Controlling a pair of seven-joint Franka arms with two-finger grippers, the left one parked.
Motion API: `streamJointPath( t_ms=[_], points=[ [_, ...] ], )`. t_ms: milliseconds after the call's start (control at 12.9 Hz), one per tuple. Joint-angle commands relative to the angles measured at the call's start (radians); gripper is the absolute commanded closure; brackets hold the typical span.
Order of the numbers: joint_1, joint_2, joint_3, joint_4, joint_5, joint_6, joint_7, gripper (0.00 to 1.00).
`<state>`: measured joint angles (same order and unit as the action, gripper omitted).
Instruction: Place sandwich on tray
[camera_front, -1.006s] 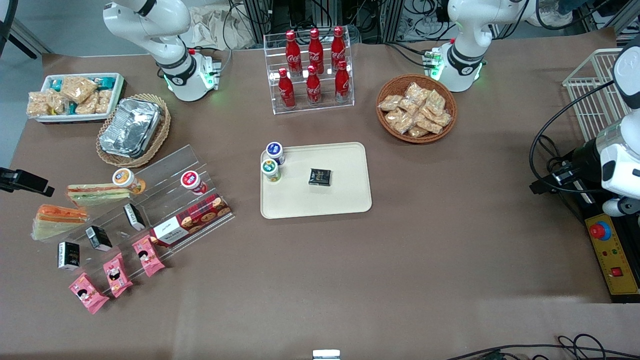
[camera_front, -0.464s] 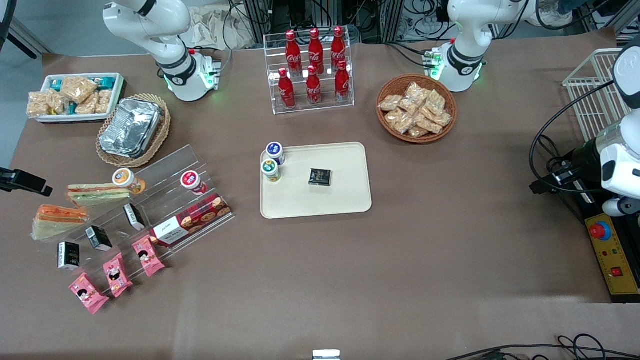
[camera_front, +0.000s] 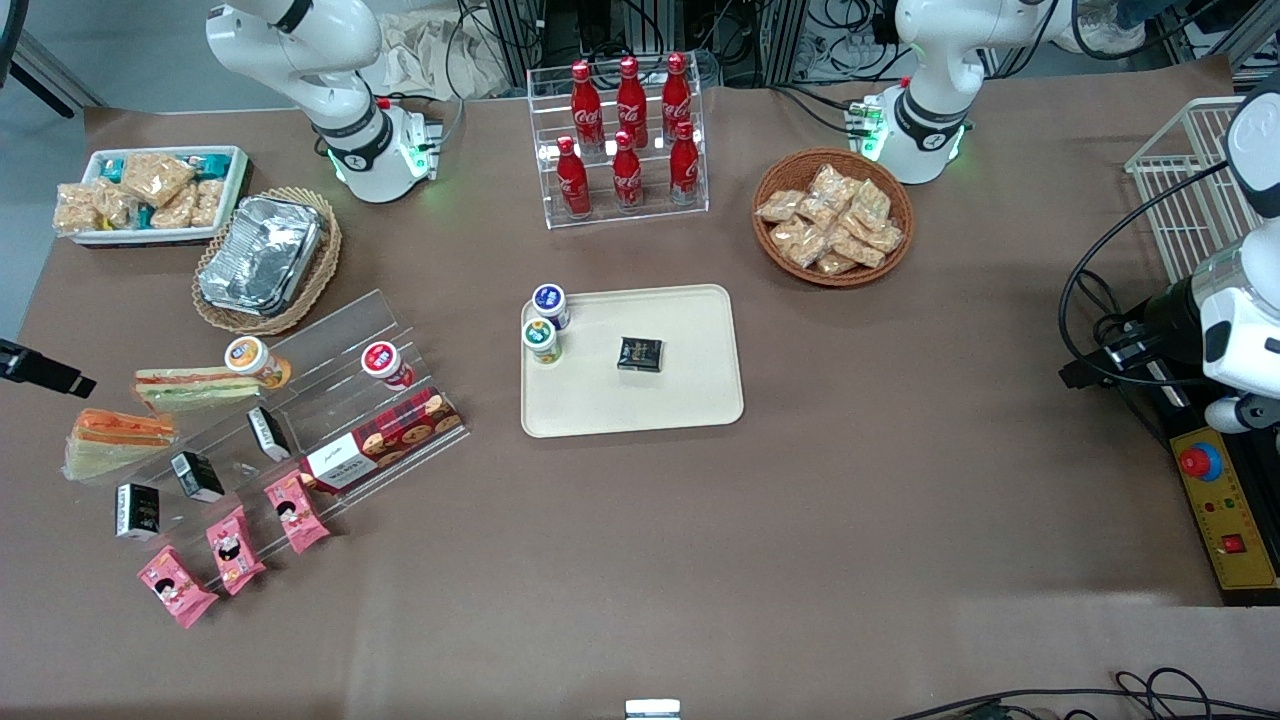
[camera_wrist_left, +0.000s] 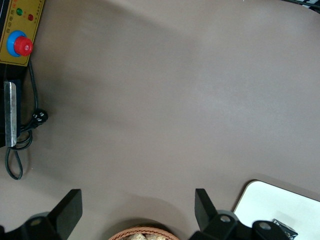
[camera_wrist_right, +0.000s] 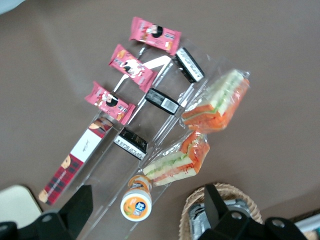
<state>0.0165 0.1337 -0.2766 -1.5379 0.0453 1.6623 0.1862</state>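
The sandwich (camera_front: 115, 440), a clear-wrapped wedge with orange filling, lies on the outer step of the acrylic stand, toward the working arm's end; it also shows in the right wrist view (camera_wrist_right: 217, 102). The cream tray (camera_front: 690, 390) lies mid-table and holds two small cups (camera_front: 545, 325) and a dark packet (camera_front: 640, 354). My gripper (camera_wrist_right: 147, 212) hangs open and empty high above the stand and apart from the sandwich. In the front view only a dark part of it (camera_front: 40, 368) shows at the picture's edge.
A flatter sandwich with red and green filling (camera_front: 190, 388) lies farther from the camera than the orange one. The acrylic stand (camera_front: 330, 400) holds cups, dark packets, a biscuit box and pink packets. A foil container sits in a basket (camera_front: 265, 255). Also here: a bottle rack (camera_front: 625, 140) and a snack basket (camera_front: 832, 230).
The dark part of my gripper has turned a little but stays at about the same place at the edge of the front view. Nothing on the table has moved.
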Motion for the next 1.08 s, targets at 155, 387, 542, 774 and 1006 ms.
streamJointPath(
  t_ms=[155, 387, 542, 774, 1006],
  points=[
    [-0.039, 0.006, -0.003, 0.012, 0.040, -0.004, 0.253, 0.01],
    [-0.073, 0.017, -0.024, 0.012, 0.033, 0.002, 0.272, 0.01],
    [-0.139, 0.021, -0.030, 0.012, 0.047, 0.016, 0.280, 0.01],
    [-0.150, 0.043, -0.032, 0.012, 0.045, 0.040, 0.413, 0.01],
    [-0.161, 0.070, -0.032, -0.001, 0.047, 0.094, 0.605, 0.01]
  ],
)
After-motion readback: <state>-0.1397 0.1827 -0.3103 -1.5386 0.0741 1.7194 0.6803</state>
